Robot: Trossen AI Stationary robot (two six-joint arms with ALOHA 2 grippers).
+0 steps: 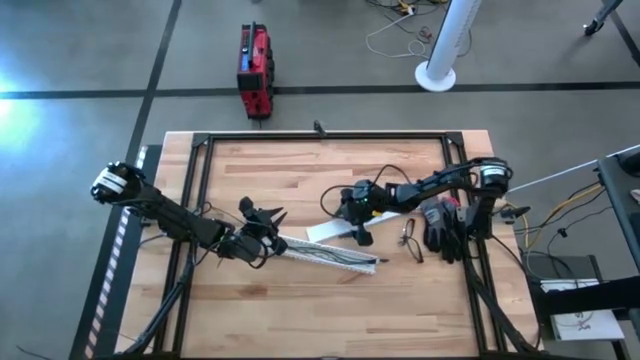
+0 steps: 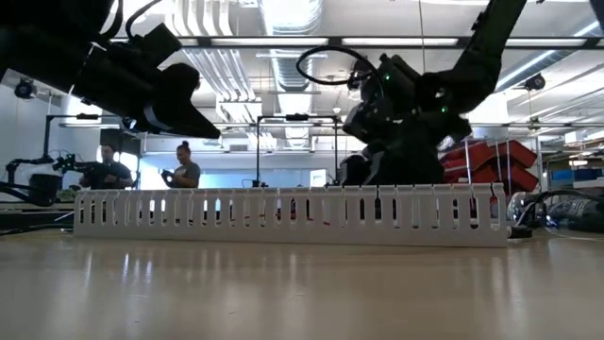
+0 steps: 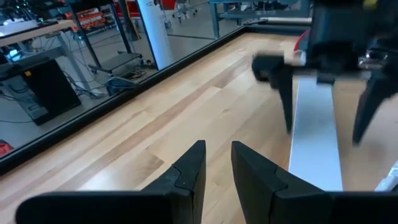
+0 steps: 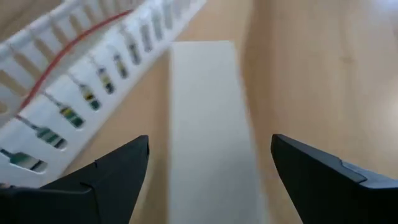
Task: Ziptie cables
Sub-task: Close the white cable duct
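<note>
A white slotted cable duct [image 1: 330, 256] lies on the wooden table [image 1: 300, 170]. Cables run inside it, among them a red one [image 4: 74, 46]. Beside the duct, on its far side, lies a flat white cover strip [image 4: 211, 124]. My right gripper [image 1: 353, 222] hangs over the strip's middle, pointing down. It is open wide, with one finger on either side of the strip and clear of it. My left gripper [image 3: 217, 168] hovers at the duct's left end, aimed along the strip. It is open by a narrow gap, with nothing between the fingers. A ziptie is out of view.
Black gloves [image 1: 442, 230] and a loose dark cable [image 1: 410, 240] lie at the right side of the table. A black frame [image 1: 320, 136] runs around the table. Bare wood lies near and far of the duct. People stand in the room beyond [image 2: 179, 168].
</note>
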